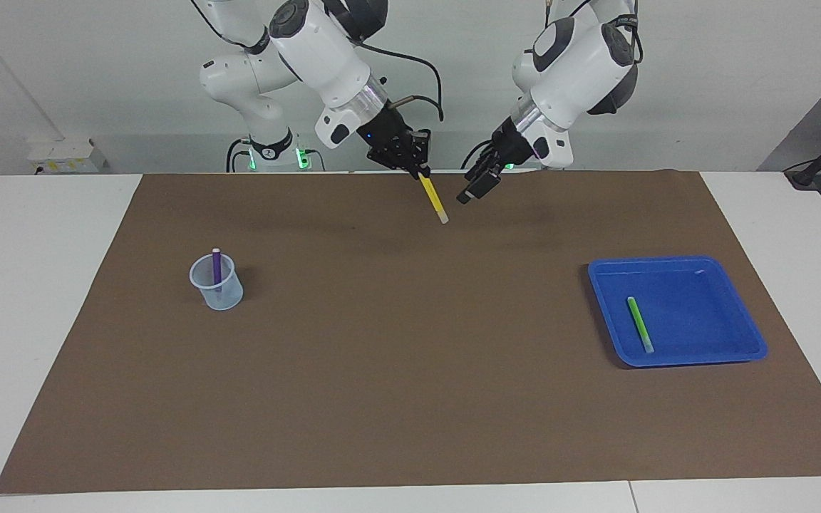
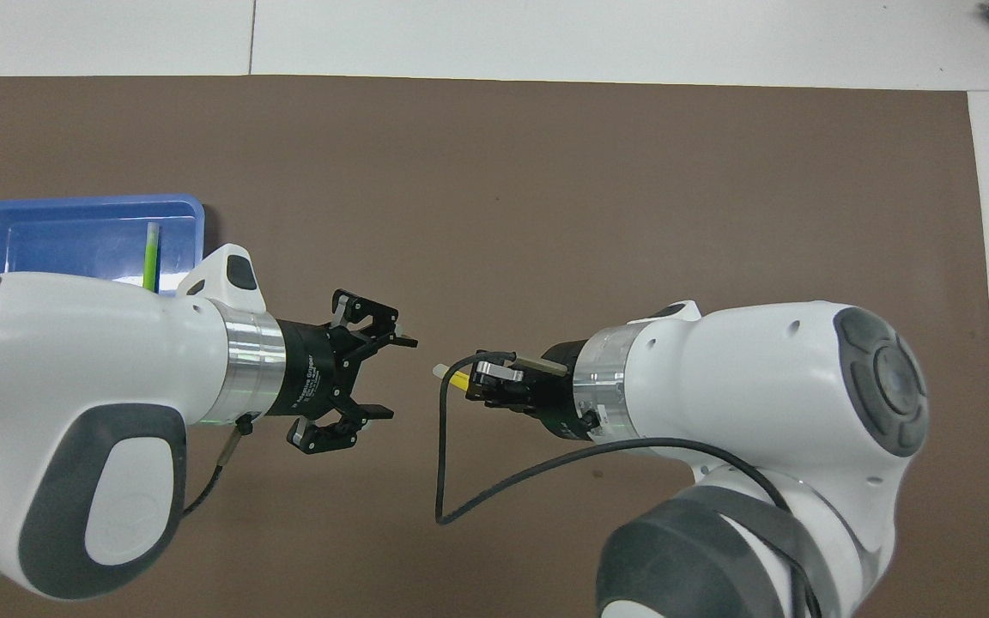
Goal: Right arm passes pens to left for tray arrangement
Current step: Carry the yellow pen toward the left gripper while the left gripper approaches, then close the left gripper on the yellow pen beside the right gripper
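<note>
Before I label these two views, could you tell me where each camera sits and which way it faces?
Facing view: high across the table, facing the robots; both arms show in part at the top, right gripper holding the yellow pen, left gripper open beside it.
Overhead view: above the robots' end, looking forward and steeply down; both forearms enter from the bottom.
Shared: both grippers, the yellow pen, the tray with the green pen.
</note>
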Controlling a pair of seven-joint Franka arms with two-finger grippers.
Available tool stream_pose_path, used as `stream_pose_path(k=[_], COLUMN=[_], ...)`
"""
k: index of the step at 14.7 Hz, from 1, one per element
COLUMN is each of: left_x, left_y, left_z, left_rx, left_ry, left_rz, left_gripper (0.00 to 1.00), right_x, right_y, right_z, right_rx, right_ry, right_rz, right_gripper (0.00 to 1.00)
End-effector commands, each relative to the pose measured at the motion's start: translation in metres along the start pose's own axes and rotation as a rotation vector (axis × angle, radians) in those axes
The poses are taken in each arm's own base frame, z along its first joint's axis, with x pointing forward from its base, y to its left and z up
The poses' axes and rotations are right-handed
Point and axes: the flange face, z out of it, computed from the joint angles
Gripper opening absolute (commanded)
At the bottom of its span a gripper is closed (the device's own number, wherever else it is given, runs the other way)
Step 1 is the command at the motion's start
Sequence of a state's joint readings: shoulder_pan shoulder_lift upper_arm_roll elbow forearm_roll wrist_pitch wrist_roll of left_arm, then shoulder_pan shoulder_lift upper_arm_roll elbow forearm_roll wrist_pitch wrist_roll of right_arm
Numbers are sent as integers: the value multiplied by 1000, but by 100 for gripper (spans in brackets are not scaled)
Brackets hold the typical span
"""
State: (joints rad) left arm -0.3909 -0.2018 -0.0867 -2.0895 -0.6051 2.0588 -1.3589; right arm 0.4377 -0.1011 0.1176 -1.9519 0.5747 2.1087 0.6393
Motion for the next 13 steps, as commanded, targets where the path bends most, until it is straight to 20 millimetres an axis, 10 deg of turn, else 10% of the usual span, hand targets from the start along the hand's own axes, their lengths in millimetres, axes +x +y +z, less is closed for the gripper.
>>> stream_pose_path(k=[1,13], left_x=[-8,-20], left_y=[-9,-6], left_z=[3,15], left_rx=[-40,-149], left_ry=[-16,-26], left_rz=[-25,-158], left_gripper=[76,70], right_x=[-1,1], right_y=[2,-3], right_z=[-3,-6], right_rx=[32,81], right_ry=[2,6], right_rz=[17,41], right_gripper=[0,0])
